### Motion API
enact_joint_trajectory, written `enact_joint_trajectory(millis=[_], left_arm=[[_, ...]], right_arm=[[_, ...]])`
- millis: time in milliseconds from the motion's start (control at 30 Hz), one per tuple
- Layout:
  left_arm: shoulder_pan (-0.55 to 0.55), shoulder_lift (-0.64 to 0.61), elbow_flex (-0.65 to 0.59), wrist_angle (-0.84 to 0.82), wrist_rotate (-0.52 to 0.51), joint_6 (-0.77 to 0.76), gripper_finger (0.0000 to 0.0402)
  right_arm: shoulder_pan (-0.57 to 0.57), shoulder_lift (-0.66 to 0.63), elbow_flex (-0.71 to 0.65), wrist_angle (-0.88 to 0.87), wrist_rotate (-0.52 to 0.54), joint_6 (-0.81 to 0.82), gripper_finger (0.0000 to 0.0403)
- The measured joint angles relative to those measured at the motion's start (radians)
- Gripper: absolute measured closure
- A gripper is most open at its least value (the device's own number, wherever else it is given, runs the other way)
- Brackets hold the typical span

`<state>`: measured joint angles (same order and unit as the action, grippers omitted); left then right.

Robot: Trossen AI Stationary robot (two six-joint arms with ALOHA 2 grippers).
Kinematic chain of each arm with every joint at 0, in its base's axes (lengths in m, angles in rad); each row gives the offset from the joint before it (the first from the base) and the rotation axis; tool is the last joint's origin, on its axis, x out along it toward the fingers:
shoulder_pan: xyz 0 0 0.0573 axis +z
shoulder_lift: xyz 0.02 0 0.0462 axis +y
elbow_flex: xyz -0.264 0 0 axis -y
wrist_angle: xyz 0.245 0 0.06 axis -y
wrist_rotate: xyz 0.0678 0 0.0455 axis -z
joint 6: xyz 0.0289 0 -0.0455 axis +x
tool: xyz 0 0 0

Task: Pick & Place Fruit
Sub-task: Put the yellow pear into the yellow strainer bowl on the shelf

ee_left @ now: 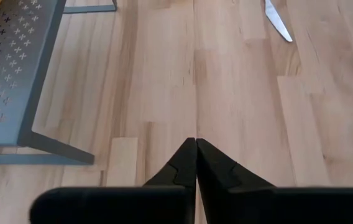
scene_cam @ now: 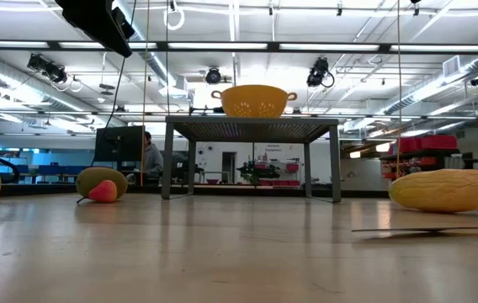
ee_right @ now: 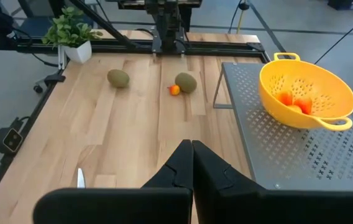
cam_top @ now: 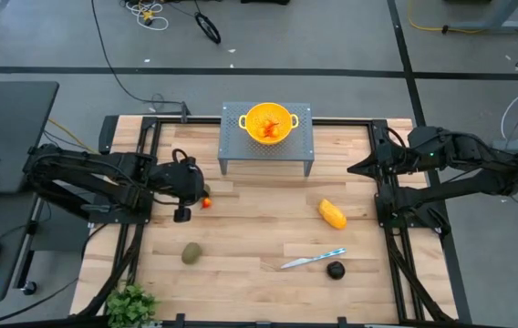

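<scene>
The yellow colander (cam_top: 269,122) sits on top of a grey perforated metal stand (cam_top: 234,144) at the far edge of the table (cam_top: 259,239), raised presumably so it serves as the drop-off point; a few small orange-red fruits (ee_right: 293,102) already lie inside it, so the task looks partly done.

The rest of the fruit is spread on the table in front of the stand: a yellow-orange oblong fruit (cam_top: 332,214) to the stand's front right; a dark round fruit (cam_top: 335,270) farther forward on that side, just beside a knife (cam_top: 313,260) that plays no part in the job; one olive-brown oval fruit (cam_top: 191,253) well forward and to the stand's left; a second olive-brown oval (ee_right: 186,82) with a tiny orange-red fruit (cam_top: 206,203) touching or just beside it, near the stand's front left corner.

The left gripper (cam_top: 182,212) hangs over the table close to that pair, its fingers pressed together and holding nothing; it seems placed for the nearest pickup, and would need to spread before it can take either piece.

The right gripper (ee_right: 192,152) waits at the stand's right, raised and drawn back, fingers likewise pressed together and empty, probably parked clear of the left arm's work.
</scene>
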<state>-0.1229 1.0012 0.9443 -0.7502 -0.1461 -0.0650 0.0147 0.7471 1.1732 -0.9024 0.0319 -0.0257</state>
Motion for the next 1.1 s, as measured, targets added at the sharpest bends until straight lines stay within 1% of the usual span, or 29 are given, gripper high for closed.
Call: enact_joint_trajectory(millis=[100, 200, 400, 667, 767, 933, 1100], left_arm=[[0.000, 0.007, 0.000, 0.001, -0.006, -0.019, 0.0382], [0.000, 0.033, 0.000, 0.006, -0.040, -0.057, 0.0383], [0.000, 0.133, 0.000, 0.010, -0.071, -0.078, 0.0383], [0.000, 0.289, 0.000, 0.018, -0.072, -0.072, 0.0349], [0.000, 0.328, 0.000, 0.018, -0.062, -0.061, 0.0336], [0.000, 0.360, 0.000, 0.039, -0.041, -0.056, 0.0319], [0.000, 0.360, 0.000, 0.044, -0.050, -0.060, 0.0307]], right_arm=[[0.000, 0.000, 0.000, 0.000, 0.000, 0.000, 0.0402], [0.000, 0.000, 0.000, 0.000, 0.000, 0.000, 0.0402], [0.000, 0.000, 0.000, 0.000, 0.000, 0.001, 0.0402], [0.000, 0.001, 0.000, 0.000, 0.000, 0.003, 0.0402], [0.000, 0.001, 0.000, -0.001, 0.000, 0.003, 0.0402], [0.000, 0.000, 0.000, -0.016, 0.000, 0.003, 0.0402], [0.000, 0.000, 0.000, -0.016, 0.000, 0.003, 0.0402]])
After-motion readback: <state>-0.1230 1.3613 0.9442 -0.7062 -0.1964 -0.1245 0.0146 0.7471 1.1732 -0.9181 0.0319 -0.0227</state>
